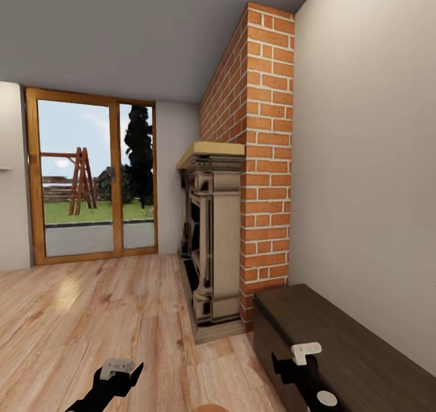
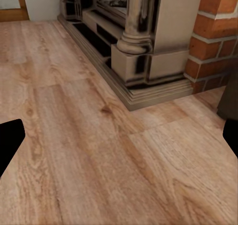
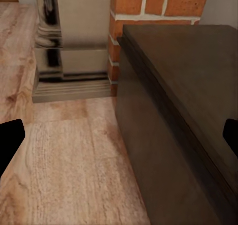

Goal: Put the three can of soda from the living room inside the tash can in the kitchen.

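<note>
Wood floor point(image 1: 91, 315), brick chimney point(image 1: 266, 157), fireplace point(image 1: 212, 242); dark cabinet point(image 1: 351, 345) under my right gripper point(image 1: 297, 363). Both grippers spread wide, empty.

A brick chimney breast point(image 1: 266, 157) stands out from the right-hand wall point(image 1: 363, 157), and a fireplace surround point(image 1: 212, 242) sits against its left face, its base resting on the wooden floor point(image 1: 91, 327). A mantel shelf point(image 1: 212, 149) lies on top of the surround. Nearer the robot, a low cabinet point(image 1: 345, 345) stands against the same wall, just in front of the chimney breast. At the far end of the room, left of the fireplace, a glazed double door point(image 1: 94, 176) is set in the back wall; behind it lies a lawn with a swing frame point(image 1: 79, 182) and a tree point(image 1: 139, 151) to its right.
</note>
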Controlling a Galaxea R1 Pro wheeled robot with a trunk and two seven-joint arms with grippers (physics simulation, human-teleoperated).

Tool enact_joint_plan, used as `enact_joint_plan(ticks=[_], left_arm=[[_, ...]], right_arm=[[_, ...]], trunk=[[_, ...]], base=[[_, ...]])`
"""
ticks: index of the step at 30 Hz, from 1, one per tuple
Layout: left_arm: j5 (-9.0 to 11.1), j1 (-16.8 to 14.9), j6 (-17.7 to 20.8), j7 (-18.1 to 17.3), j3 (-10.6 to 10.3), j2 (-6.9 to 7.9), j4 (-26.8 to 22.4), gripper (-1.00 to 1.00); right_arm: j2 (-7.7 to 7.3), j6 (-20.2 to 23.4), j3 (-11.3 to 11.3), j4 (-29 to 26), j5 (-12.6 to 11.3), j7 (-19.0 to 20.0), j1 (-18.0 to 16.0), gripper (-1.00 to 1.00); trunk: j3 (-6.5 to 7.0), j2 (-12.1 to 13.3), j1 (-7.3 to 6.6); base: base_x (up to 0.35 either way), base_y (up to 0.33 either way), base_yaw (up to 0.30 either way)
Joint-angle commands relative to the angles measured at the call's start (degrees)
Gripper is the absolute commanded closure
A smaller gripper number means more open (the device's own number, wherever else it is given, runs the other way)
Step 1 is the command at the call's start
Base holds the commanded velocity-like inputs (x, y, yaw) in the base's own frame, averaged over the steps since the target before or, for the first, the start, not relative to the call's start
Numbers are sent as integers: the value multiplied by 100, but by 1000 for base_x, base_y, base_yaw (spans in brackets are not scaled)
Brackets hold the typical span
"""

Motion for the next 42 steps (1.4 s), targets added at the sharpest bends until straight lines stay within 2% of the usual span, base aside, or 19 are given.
enact_joint_plan(ticks=[1,16,23,42], left_arm=[[-1,0,0,0,0,0,0,-100],[-1,0,0,2,-3,-2,0,-100],[-1,0,0,150,-8,-2,9,-100],[-7,0,0,193,-8,-2,18,-100]], right_arm=[[0,-1,0,2,0,-1,-1,-100],[8,3,0,10,0,-2,1,-100],[9,5,-6,63,-3,-3,0,-100],[17,21,-9,274,-1,-23,-8,-100]], trunk=[[18,41,-23],[288,643,-352],[404,924,-506],[610,1686,-923]], base=[[0,0,0],[0,0,0],[0,0,0],[0,0,0]])
